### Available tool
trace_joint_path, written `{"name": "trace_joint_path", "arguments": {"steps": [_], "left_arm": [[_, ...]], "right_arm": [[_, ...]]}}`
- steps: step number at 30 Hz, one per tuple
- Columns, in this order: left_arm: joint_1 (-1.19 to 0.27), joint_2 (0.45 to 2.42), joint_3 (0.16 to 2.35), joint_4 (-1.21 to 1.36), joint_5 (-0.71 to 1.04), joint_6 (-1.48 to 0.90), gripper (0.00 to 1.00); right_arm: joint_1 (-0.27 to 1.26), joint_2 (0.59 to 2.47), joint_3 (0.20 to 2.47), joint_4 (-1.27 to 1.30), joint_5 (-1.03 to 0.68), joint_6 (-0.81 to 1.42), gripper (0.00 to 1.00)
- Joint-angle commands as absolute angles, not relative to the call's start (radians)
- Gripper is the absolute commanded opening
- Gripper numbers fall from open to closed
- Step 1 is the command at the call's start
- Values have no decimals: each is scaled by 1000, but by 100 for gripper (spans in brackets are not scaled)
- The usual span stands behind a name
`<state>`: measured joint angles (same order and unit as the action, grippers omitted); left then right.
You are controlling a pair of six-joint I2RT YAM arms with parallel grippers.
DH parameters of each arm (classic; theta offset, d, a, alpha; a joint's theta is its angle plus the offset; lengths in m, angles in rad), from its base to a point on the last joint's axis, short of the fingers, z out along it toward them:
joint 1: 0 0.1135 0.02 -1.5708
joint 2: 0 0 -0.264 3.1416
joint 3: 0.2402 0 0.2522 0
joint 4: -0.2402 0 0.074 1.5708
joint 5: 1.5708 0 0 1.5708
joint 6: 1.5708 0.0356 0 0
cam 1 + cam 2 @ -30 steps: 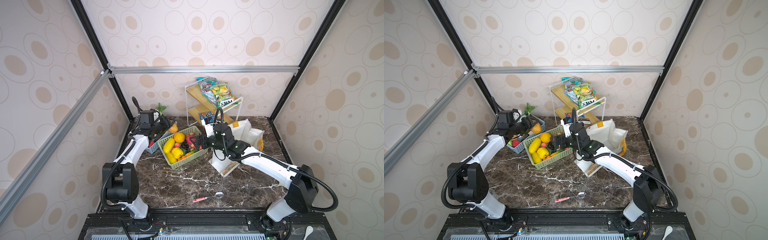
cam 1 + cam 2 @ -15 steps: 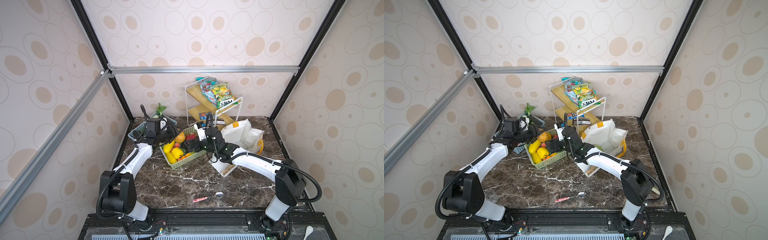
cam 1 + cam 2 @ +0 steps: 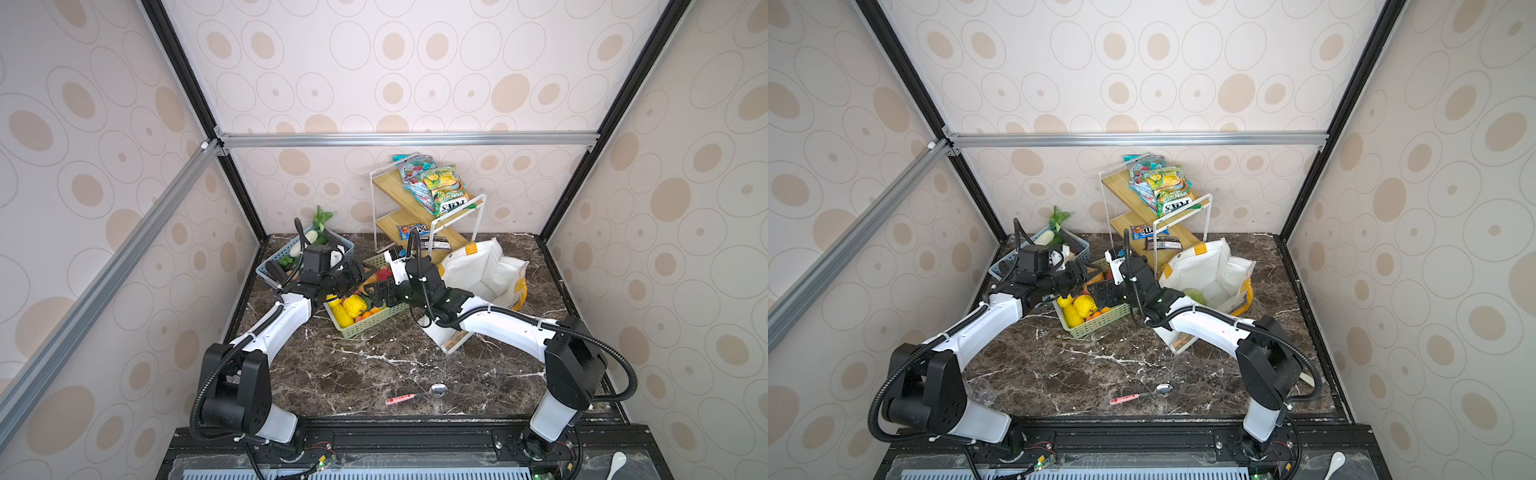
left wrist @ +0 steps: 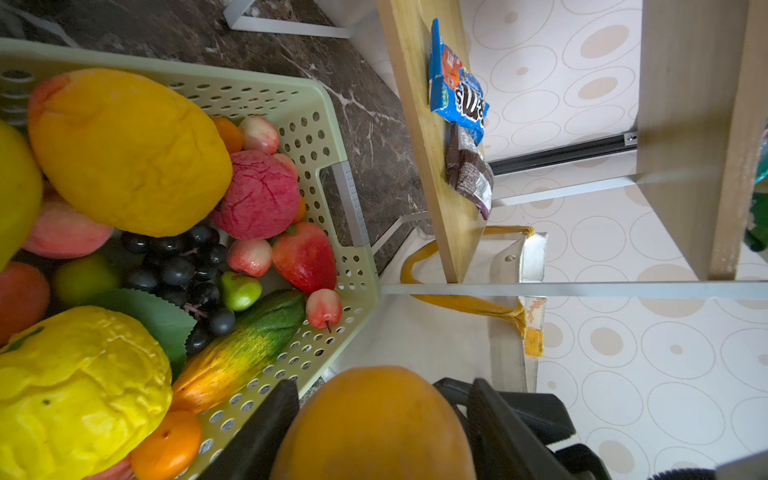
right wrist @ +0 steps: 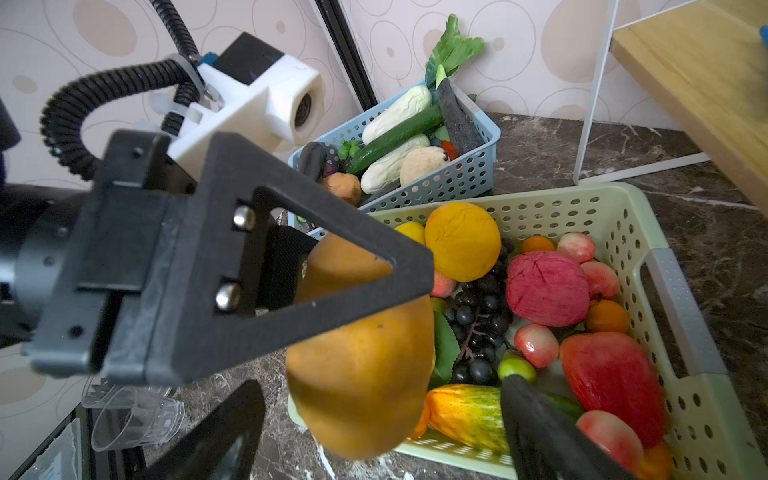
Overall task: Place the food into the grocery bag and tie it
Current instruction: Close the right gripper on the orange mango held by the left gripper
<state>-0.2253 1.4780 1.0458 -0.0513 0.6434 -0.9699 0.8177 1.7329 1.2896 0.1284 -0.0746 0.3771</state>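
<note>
My left gripper (image 4: 382, 390) is shut on an orange-brown oval fruit (image 4: 374, 428), one piece of the food, above the near corner of the green basket (image 4: 328, 104). In both top views this left gripper (image 3: 353, 276) (image 3: 1077, 274) meets my right gripper (image 3: 380, 293) (image 3: 1104, 295) over that basket. The right gripper (image 5: 380, 386) is open, its fingers (image 5: 536, 424) on either side of the fruit's (image 5: 361, 374) lower end, apart from it. More food fills the green basket (image 5: 665, 266). The white grocery bag (image 3: 478, 270) (image 3: 1208, 266) stands open at the right, a light-green cabbage (image 3: 1196, 296) inside.
A blue basket (image 3: 270, 270) (image 5: 457, 178) of vegetables sits at the back left. A wooden rack (image 3: 419, 208) with snack packets stands behind the bag. A spoon (image 3: 415, 395) lies near the front edge, and a clear plastic cup (image 3: 980, 390) lies by the left arm's base.
My left gripper has carried the orange-brown fruit rightward from the blue basket to over the green basket. The right gripper has shifted left and now brackets the fruit.
</note>
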Motion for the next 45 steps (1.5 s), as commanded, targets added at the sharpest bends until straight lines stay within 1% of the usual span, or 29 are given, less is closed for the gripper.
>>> {"name": "trace_joint_path", "arguments": {"steps": [1,14,22,30,40,45], "left_arm": [[-235,1438,1041,-12,673,-998,64],[-242,1422,1037,-17,687,-1007,64],[-244,1423,1037,-6,693,-1018,65],[-248,1425,1037,-1,692,-1023,65],[-247,1430,1038,-10,670,-1019,68],[-246,1430,1042,-17,658,-1014,76]], "right_arm": [[830,1754,1273,165,-73,387,91],[833,1786,1286,199,-76,407,88],[833,1802,1306,218,-106,411,79],[832,1807,1313,229,-133,420,65],[833,1781,1285,240,-142,433,57],[833,1782,1284,242,-153,437,57]]}}
